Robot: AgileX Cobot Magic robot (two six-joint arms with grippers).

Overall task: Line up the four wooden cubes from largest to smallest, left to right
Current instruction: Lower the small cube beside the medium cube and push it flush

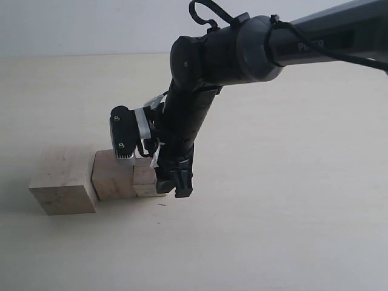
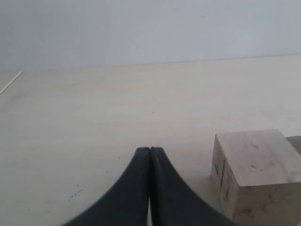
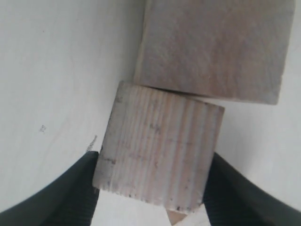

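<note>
Pale, bare bench [image 1: 291,236] meets a plain light wall [image 1: 73,24] in our exterior view. At about 8 o'clock from the middle of that view we see three of the wooden cubes set side by side in one row. Our largest cube [image 1: 63,179] holds the 9 o'clock end. Close against its 3 o'clock side stands the second cube [image 1: 112,176], and the third cube [image 1: 145,179] follows toward 3 o'clock, up against the second. As far as we can see them, the sizes step down from 9 toward 3 o'clock.

We see the right arm [image 1: 242,48] slanting in from 2 o'clock and bending steeply down onto the 3 o'clock end of the row. The right fingers [image 3: 70,193] are clamped on the third cube, one on each of two opposite faces. In the right wrist view this cube sits slightly twisted against its bigger neighbour, with one edge meeting it. We cannot tell whether the cube rests on the bench or is raised a little. A small tan corner [image 3: 176,217] shows past the held cube, and we cannot tell what it belongs to.

The left fingers [image 2: 136,188] are clenched tip to tip, with nothing between them, well above the bench.
</note>
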